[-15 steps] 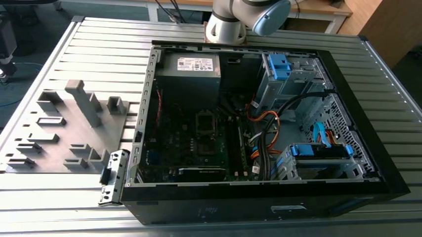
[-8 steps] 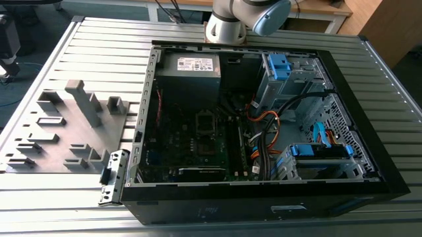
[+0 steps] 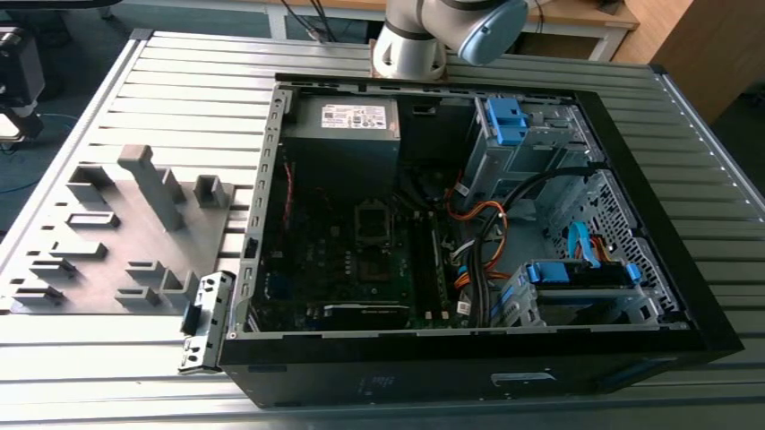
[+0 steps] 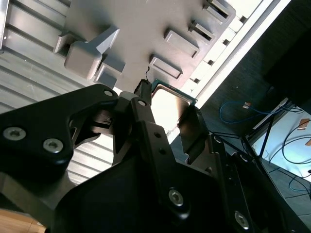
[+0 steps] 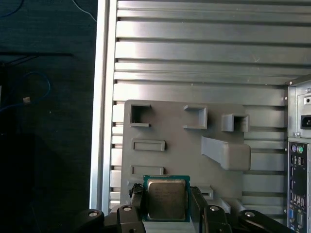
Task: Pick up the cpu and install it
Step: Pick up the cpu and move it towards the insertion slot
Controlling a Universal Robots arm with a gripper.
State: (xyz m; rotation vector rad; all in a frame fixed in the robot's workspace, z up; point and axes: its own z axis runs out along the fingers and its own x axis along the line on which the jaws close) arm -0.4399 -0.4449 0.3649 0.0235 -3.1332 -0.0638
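Observation:
The cpu (image 5: pixel 166 199) is a small flat square chip with a dull silver face and a green rim. My gripper (image 5: pixel 166 204) is shut on it, one dark finger (image 5: pixel 137 201) on each of two opposite edges. In the second wrist view the cpu (image 4: pixel 170 104) shows between the same fingers (image 4: pixel 146 114), with my gripper (image 4: pixel 170 116) closed around it. Behind the chip lies the grey holder plate (image 5: pixel 170 126) with its empty pockets, at some distance. In the exterior view the motherboard's socket (image 3: pixel 373 222) sits in the middle of the open computer case (image 3: pixel 478 349).
The grey holder plate (image 3: pixel 120 233) lies on the slatted metal table (image 3: pixel 179 81) at the exterior view's left of the case. A power-supply box (image 3: pixel 347 121), blue drive bays (image 3: pixel 508 125) and orange cables (image 3: pixel 485 219) crowd the case. A metal bracket (image 3: pixel 203 322) lies beside the case.

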